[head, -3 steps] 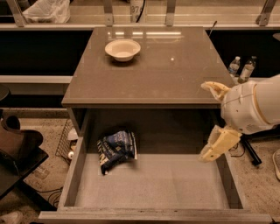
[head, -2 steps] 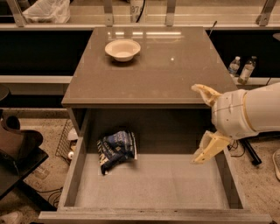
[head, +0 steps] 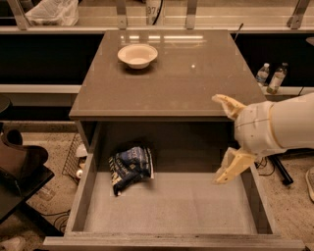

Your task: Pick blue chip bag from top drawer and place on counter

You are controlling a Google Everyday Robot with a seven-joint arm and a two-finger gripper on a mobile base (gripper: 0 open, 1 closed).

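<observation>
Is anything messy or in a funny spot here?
Only the blue chip bag: it lies crumpled and tilted in the back left of the open top drawer, an odd place for snacks. The bowl sits upright on the counter. The gripper hangs open over the drawer's right side.

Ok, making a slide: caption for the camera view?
Open gripper poised at the right side of the top drawer; blue chip bag lies back-left inside, bowl on the counter.

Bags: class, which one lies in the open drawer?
The blue chip bag, at the top drawer's back left; the white plastic bag sits on the far ledge. The end effector hangs open at the drawer's right.
</observation>
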